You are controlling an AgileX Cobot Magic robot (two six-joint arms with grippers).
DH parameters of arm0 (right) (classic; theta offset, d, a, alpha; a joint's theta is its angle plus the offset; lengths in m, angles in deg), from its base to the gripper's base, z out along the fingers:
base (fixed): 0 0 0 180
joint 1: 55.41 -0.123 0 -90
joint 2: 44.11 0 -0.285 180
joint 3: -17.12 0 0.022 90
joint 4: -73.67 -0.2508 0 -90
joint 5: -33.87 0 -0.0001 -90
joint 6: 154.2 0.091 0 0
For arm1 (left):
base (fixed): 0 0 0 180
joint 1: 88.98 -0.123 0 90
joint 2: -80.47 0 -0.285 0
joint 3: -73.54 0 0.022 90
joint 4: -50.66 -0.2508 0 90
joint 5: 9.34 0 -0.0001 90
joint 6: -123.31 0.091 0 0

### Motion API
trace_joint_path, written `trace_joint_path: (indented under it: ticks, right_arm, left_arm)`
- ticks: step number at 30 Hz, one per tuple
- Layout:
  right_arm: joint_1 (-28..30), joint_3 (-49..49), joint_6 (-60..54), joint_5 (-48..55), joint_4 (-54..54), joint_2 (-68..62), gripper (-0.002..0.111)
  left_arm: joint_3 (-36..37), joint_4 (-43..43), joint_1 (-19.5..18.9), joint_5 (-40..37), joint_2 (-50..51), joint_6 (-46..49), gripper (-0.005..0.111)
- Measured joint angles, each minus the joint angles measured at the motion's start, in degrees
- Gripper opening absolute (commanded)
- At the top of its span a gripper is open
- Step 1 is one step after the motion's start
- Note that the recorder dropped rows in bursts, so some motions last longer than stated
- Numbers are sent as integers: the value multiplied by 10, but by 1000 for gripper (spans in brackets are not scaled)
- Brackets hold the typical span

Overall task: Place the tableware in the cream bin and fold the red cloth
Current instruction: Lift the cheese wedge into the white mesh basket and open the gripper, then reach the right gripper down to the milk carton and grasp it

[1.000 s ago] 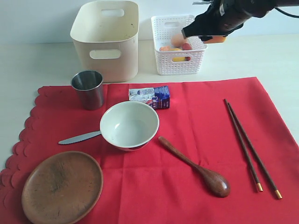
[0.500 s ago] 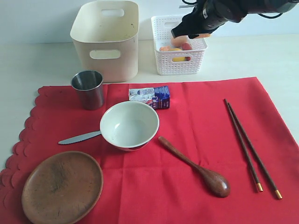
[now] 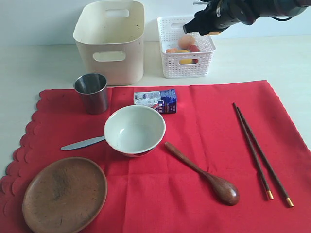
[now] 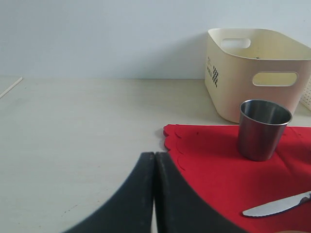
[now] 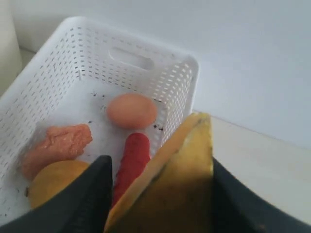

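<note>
The red cloth point(image 3: 194, 145) lies flat on the table. On it are the steel cup point(image 3: 91, 92), white bowl point(image 3: 134, 130), butter knife point(image 3: 82, 143), wooden plate point(image 3: 64, 193), wooden spoon point(image 3: 204, 174) and chopsticks point(image 3: 257, 150). The cream bin point(image 3: 111, 41) stands behind the cloth with nothing visible inside. My right gripper point(image 3: 204, 30) hangs over the white basket, shut on a yellow cheese wedge point(image 5: 180, 179). My left gripper point(image 4: 154, 160) is shut and holds nothing. It hovers by the cloth's scalloped edge point(image 4: 170, 141), with the cup point(image 4: 262, 128) and the bin point(image 4: 257, 68) beyond it. The exterior view does not show it.
The white lattice basket point(image 3: 185, 46) to the right of the cream bin holds an egg point(image 5: 131, 110), a red sausage point(image 5: 132, 158), a lemon point(image 5: 56, 182) and an orange piece. A small blue-white carton point(image 3: 158, 101) lies on the cloth behind the bowl.
My right gripper has carried the cheese wedge leftward over the white basket's far right corner. Everything on the cloth has stayed where it was.
</note>
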Motion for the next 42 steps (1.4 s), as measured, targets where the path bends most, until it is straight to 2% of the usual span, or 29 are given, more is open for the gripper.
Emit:
trace_joint_path:
  ticks: [14,17,22,28,31,35,38,40,42]
  right_arm:
    - [-2,-3,1,-108,-58,-36,3]
    - [-6,-3,1,-112,-60,-51,17]
    - [-11,-3,1,-136,-60,-56,51]
    - [-13,-3,2,-163,-60,-56,77]
    - [-13,-3,2,-163,-60,-56,84]
    - [-13,-3,2,-146,-60,-53,85]
    - [-13,-3,1,-77,-60,-36,82]
    - [-13,-3,-13,-23,-60,-19,74]
    - [-13,-3,-41,37,-58,4,59]
  left_arm:
    - [0,0,0,0,0,0,3]
    - [0,0,0,0,0,0,3]
    - [0,0,0,0,0,0,3]
    - [0,0,0,0,0,0,3]
    - [0,0,0,0,0,0,3]
    - [0,0,0,0,0,0,3]
    - [0,0,0,0,0,0,3]
    - [0,0,0,0,0,0,3]
    - [0,0,0,0,0,0,3]
